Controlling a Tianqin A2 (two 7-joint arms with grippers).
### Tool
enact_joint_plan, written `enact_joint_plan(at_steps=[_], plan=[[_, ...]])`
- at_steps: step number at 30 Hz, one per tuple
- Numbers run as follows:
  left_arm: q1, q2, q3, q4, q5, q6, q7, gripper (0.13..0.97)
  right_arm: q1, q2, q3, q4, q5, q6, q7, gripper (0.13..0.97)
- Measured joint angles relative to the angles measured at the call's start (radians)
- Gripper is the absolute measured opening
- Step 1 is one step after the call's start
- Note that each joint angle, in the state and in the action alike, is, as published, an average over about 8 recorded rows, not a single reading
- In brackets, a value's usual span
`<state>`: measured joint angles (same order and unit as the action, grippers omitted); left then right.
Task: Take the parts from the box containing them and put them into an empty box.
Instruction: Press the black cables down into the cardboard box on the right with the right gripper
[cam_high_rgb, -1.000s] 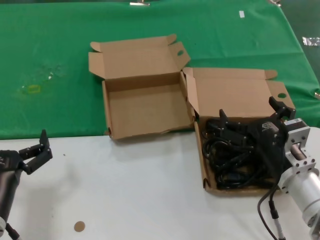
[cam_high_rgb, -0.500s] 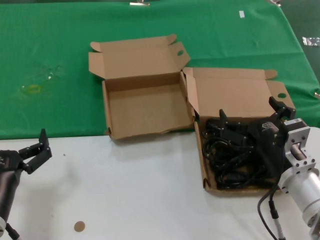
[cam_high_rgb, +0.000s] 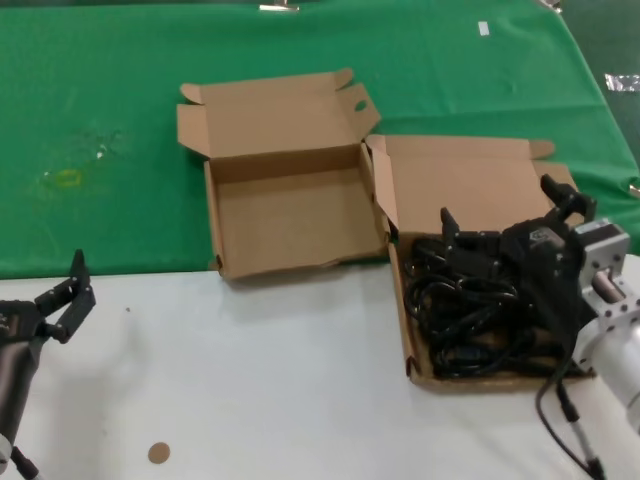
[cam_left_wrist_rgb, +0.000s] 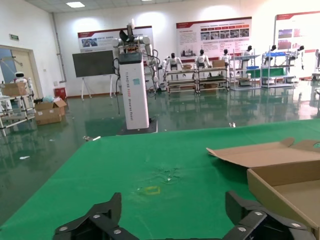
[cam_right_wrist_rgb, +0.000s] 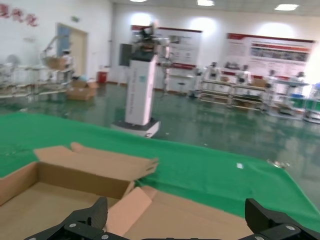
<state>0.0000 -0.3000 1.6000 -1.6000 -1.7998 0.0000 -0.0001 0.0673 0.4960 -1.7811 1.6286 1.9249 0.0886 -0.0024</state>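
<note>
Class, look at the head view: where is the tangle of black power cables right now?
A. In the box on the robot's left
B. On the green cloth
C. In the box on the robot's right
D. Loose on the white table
C: the black cables lie in the right-hand box, under the open right end effector; the neighbouring box holds none.

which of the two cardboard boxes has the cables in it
The box on the robot's right, under the right gripper, holds the black cables. The other box, farther left on the green cloth, has a bare floor.
</note>
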Motion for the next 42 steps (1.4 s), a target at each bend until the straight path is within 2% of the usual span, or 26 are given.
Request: enact_joint_plan(at_steps=[6,10,14,17,20,26,29,35,42], plan=[[0.000,0.000,0.000,0.000,0.000,0.000,0.000,0.708,0.093,0.255,-0.183,0.042,0.192,0.025,-0.066,0.966],[0.000,0.000,0.000,0.000,0.000,0.000,0.000,0.637,0.203,0.426,-0.326,0.054,0.261,-0.013,-0.063,0.966],[0.000,0.000,0.000,0.000,0.000,0.000,0.000,0.524,0.350,0.574,-0.475,0.060,0.206,-0.105,0.038,0.966],[0.000,0.000,0.000,0.000,0.000,0.000,0.000,0.440,0.469,0.653,-0.569,0.058,0.096,-0.215,0.145,0.966],[0.000,0.000,0.000,0.000,0.000,0.000,0.000,0.398,0.588,0.701,-0.645,0.048,-0.033,-0.350,0.232,0.966],[0.000,0.000,0.000,0.000,0.000,0.000,0.000,0.272,0.781,0.710,-0.734,-0.012,-0.239,-0.634,0.276,0.966],[0.000,0.000,0.000,0.000,0.000,0.000,0.000,0.272,0.829,0.677,-0.730,-0.060,-0.312,-0.764,0.250,0.966],[0.000,0.000,0.000,0.000,0.000,0.000,0.000,0.213,0.860,0.580,-0.674,-0.150,-0.429,-0.965,0.181,0.966],[0.000,0.000,0.000,0.000,0.000,0.000,0.000,0.167,0.852,0.485,-0.607,-0.215,-0.502,-1.104,0.101,0.959]])
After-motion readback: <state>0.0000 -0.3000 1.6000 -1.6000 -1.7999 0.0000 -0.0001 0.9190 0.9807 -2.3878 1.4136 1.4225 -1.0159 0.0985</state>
